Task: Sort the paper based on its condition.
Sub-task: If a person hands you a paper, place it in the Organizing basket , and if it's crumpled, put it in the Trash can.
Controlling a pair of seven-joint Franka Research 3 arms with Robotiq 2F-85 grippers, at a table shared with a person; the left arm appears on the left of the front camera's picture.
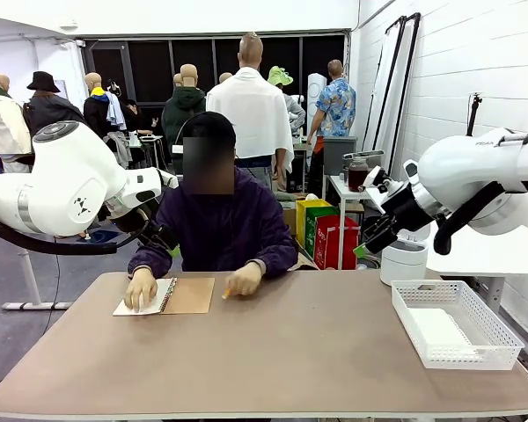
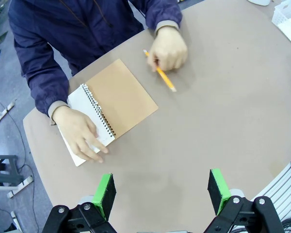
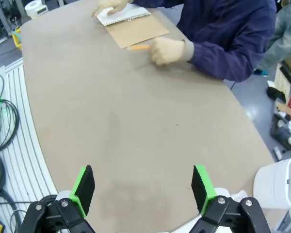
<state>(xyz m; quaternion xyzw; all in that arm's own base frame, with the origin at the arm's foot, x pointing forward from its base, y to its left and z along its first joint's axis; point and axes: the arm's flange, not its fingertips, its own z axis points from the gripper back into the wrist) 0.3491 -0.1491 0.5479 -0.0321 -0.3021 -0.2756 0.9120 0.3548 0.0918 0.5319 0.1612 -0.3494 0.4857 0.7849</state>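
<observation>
Front: paper point(image 1: 437, 327) apparently one flat sheet in white basket point(image 1: 472, 357), desk point(image 1: 290, 352) right end (mesh obscures it). Person's hand point(image 1: 142, 288) on open notebook point(image 1: 189, 295).
Left wrist: left gripper point(image 2: 160, 193) spread wide, empty, hovering near notebook.
Right wrist: right gripper point(image 3: 143, 187) likewise spread, empty.
Sheet light, floppy, tears easily; pinch free edge.

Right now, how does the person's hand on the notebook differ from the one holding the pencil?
The notebook hand lies flat, fingers spread; the pencil hand is curled. The notebook hand presses a white page of the notebook; the pencil hand rests on bare table, gripping the yellow pencil. Both come from dark blue sleeves.
</observation>
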